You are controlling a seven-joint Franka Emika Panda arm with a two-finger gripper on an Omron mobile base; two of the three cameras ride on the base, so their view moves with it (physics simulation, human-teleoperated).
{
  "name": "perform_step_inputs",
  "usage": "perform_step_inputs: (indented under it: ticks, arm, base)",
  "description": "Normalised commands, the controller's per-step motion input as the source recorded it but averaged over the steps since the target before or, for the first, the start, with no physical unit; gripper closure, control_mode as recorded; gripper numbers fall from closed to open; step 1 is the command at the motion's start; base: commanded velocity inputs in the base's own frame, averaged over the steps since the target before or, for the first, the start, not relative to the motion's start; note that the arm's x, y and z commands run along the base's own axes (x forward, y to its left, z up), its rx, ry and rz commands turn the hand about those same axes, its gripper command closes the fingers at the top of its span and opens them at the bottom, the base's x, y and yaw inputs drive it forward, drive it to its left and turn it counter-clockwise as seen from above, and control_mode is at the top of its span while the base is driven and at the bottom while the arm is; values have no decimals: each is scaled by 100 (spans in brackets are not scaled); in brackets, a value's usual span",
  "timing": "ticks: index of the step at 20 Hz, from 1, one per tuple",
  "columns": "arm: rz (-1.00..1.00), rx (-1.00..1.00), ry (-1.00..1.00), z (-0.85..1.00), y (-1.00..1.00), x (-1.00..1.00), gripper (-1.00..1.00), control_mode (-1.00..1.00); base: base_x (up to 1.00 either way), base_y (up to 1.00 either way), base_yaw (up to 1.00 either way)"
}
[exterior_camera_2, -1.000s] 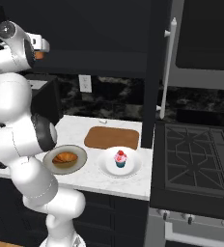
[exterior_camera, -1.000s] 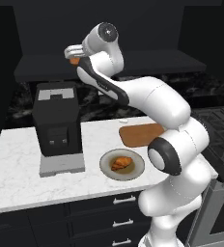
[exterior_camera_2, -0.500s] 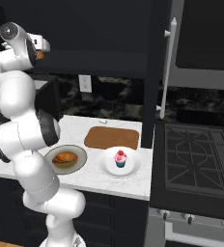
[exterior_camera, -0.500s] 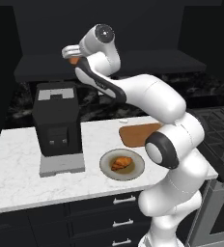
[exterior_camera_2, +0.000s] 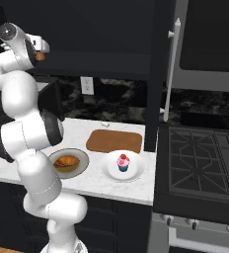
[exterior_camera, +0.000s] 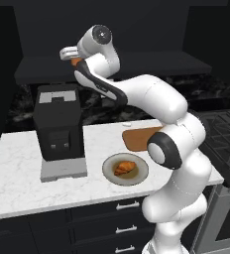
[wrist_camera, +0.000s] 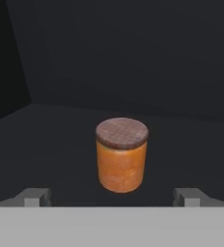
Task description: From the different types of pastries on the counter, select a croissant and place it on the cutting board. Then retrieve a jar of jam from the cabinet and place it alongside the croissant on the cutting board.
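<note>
One jar of jam [wrist_camera: 121, 154] stands unobstructed between spread fingers [wrist_camera: 34, 197].

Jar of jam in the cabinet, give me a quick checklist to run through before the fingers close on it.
1. Jar of jam upright on the cabinet floor: ok.
2. Jar centred between the two fingers, which stand wide apart: ok.
3. Fingers far enough forward to flank the jar: not ok; the tips stop short of it in the hand view.
4. Space beside the jar free for the fingers: ok, nothing stands next to it.
5. Cutting board has bare room for the jar: ok.
6. Croissant already on the board: not ok; it lies on the grey plate.
</note>
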Motion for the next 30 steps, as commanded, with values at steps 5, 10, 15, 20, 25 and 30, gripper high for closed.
perform_step_inputs:
  ticks: [5, 10, 15, 20, 25, 30]
  arm:
    - [0, 0, 0, -14, 0, 17, -100, -100]
    - [0, 0, 0, -1, 0, 29, -100, -100]
    - [0, 0, 1, 0, 0, 34, -100, -100]
    - [0, 0, 2, -1, 6, 23, 100, -100]
    - [0, 0, 1, -1, 17, 3, 100, -100]
    - [0, 0, 0, -6, 3, 0, 100, -100]
  base:
    - [0, 0, 0]
    - [0, 0, 0]
    - [0, 0, 0]
    - [0, 0, 0]
    - [0, 0, 0]
    - [0, 0, 0]
